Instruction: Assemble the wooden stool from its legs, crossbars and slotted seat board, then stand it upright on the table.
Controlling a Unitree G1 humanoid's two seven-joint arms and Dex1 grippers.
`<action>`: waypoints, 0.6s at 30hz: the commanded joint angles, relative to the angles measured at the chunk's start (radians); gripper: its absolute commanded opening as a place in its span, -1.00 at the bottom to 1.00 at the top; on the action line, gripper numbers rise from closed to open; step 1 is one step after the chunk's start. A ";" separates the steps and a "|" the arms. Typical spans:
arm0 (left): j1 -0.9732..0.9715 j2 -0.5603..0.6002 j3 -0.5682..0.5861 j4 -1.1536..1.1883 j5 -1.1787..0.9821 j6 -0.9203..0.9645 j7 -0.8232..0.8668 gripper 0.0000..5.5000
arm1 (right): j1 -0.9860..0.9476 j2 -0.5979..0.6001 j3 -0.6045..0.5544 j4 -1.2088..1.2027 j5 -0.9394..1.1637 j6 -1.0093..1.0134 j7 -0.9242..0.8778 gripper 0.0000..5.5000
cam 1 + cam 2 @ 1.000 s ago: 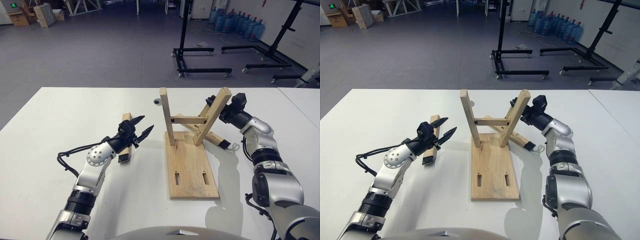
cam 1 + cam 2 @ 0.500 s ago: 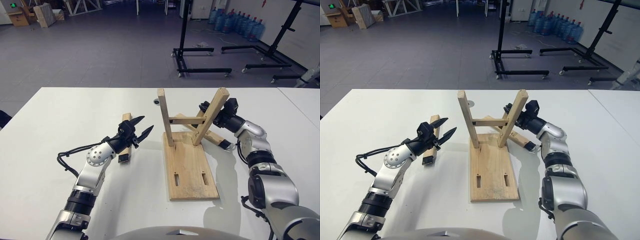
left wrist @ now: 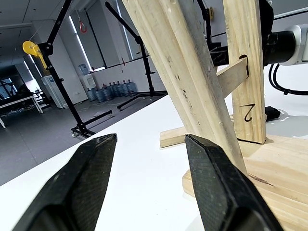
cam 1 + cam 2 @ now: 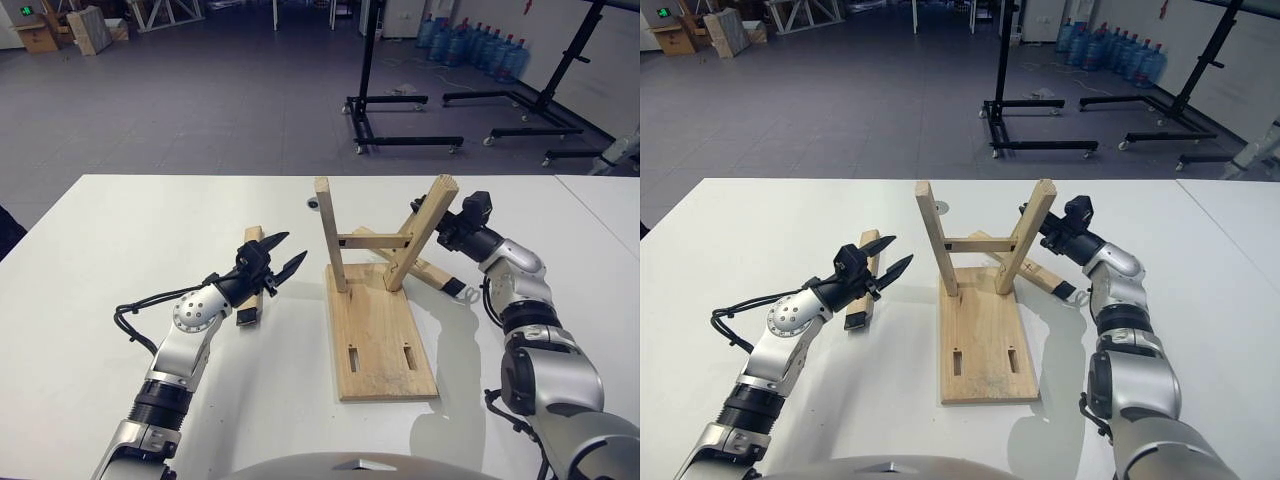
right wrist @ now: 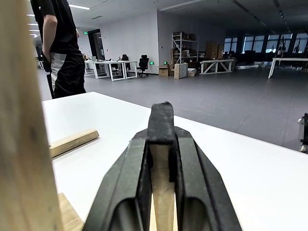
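L gripper point(image 4: 292, 248) hovers part open, holding nothing, over a loose pale wooden leg w/ black foot point(image 4: 249, 285) lying on the white table point(image 4: 100, 250). Centre: flat light-wood slotted seat board point(image 4: 385, 350), w/ upright left leg point(image 4: 331, 235) and short wooden crossbar point(image 4: 376, 241) at its far end. R gripper point(image 4: 428, 213) is clamped on a short wooden crossbar behind the tilted right leg point(image 4: 412, 245).

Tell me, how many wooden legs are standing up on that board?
2. The upright leg stands at the seat board's far left; the leaning leg rises at its far right. None seems hidden.
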 commanded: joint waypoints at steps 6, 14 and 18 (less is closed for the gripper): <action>-0.016 0.002 0.002 0.018 0.018 -0.012 0.001 -0.06 | -0.004 0.008 0.012 0.023 -0.021 0.022 0.011 -0.85; -0.012 0.005 0.004 0.014 0.020 -0.012 -0.001 -0.06 | 0.017 -0.009 0.023 0.037 -0.042 0.014 0.022 -0.85; -0.007 0.003 0.004 0.009 0.020 -0.010 0.002 -0.06 | 0.019 -0.016 0.017 0.038 -0.041 0.009 0.027 -0.85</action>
